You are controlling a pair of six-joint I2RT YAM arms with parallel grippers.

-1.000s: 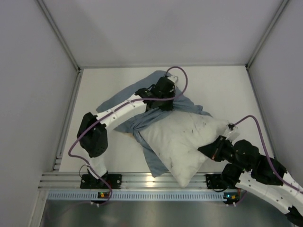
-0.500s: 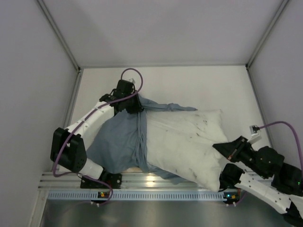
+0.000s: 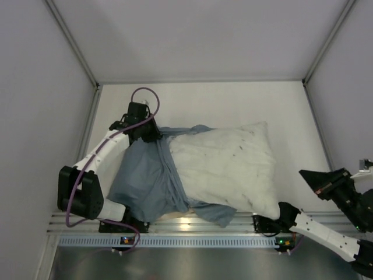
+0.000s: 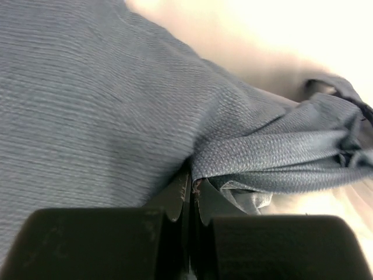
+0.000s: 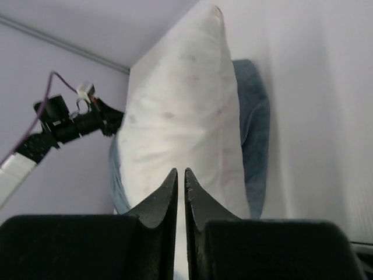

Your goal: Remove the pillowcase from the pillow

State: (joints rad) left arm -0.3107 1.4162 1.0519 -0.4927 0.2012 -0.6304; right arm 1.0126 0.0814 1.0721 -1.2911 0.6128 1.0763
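The white pillow with dark specks lies across the middle of the table. The grey-blue pillowcase is bunched over its left end and runs under its near edge. My left gripper is shut on a fold of the pillowcase at the pillow's far left corner. My right gripper is shut and empty, raised off the pillow's right end at the near right. In the right wrist view the pillow lies beyond the gripper, with pillowcase along its right side.
Grey walls enclose the white table on three sides. The aluminium rail with both arm bases runs along the near edge. The left arm's purple cable loops above its wrist.
My left gripper has pulled the pillowcase leftward, baring more of the pillow. My right gripper has let go of the pillow and drawn back to the right. The pillow has turned flatter.
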